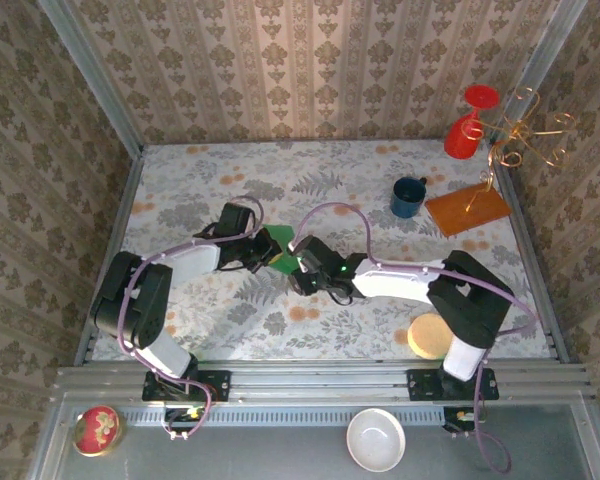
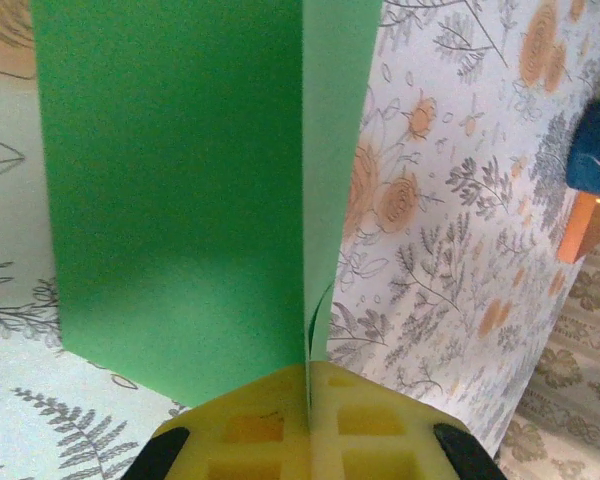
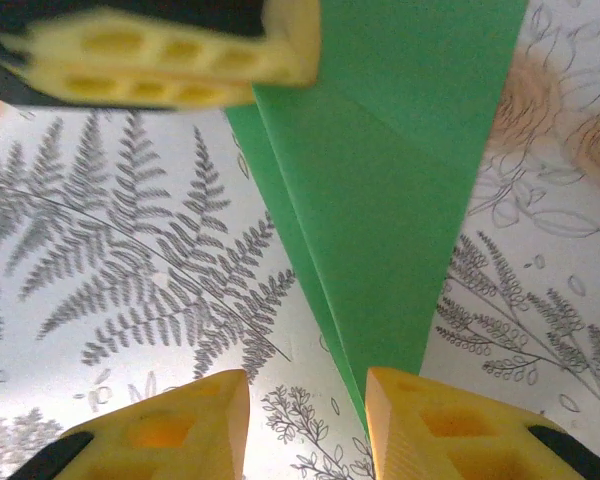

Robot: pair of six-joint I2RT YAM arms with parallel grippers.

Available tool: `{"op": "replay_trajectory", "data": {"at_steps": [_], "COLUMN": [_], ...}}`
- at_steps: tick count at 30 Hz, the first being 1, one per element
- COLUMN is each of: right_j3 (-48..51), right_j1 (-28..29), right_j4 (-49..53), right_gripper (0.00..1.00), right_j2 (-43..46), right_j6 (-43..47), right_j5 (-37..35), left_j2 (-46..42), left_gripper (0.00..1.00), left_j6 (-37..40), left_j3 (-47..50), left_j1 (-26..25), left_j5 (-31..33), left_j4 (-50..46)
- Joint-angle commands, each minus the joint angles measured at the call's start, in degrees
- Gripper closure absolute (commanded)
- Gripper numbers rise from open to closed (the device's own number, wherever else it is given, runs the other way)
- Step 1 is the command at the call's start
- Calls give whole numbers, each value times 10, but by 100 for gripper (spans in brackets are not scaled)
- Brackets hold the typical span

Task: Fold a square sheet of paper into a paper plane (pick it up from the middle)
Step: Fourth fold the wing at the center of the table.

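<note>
The bright green sheet of paper (image 1: pixel 278 244) is folded into a narrow, pointed shape with creased layers, like a paper plane. My left gripper (image 1: pixel 263 256) is shut on it. In the left wrist view the yellow pads (image 2: pixel 270 420) pinch a thin upright fold at the left gripper (image 2: pixel 308 392), and a wide green flap (image 2: pixel 180 180) spreads to the left. My right gripper (image 1: pixel 298 262) is just right of the paper and stands open (image 3: pixel 308 415). In the right wrist view the paper's pointed end (image 3: pixel 390 220) runs down to the inner edge of the right finger (image 3: pixel 430 425), with bare table in the gap.
A blue mug (image 1: pixel 408 196) and an orange-brown board (image 1: pixel 467 211) are at the back right, beside a wire stand (image 1: pixel 525 130) and a red cup (image 1: pixel 470 125). A tan disc (image 1: pixel 428 336) lies by the right arm's base. A white bowl (image 1: pixel 375 440) and a red tin (image 1: pixel 97 430) sit on the near ledge.
</note>
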State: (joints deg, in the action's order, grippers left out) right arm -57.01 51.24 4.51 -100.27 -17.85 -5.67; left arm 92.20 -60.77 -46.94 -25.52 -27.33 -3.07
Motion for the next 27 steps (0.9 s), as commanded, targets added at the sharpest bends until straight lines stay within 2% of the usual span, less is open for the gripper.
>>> {"op": "replay_trajectory", "data": {"at_steps": [1,6,27], "right_j3": [-20,-27,-26], "right_j1": [6,8,10], "right_j4": [-12,-25,-15], "right_gripper": [63,66,68], "right_j2": [-26,-45,-63], "right_j6": [11,14,10], "right_j5": [-43,-51,-79], "left_j2": [9,9,10], "left_gripper": [94,94,94], "left_j6": [-21,-24,-27], "left_j3": [-14,-17,-20], "left_j1": [-2,-21,-25], "left_j5": [12,12,14], "left_j4": [-19,-22,-30]}}
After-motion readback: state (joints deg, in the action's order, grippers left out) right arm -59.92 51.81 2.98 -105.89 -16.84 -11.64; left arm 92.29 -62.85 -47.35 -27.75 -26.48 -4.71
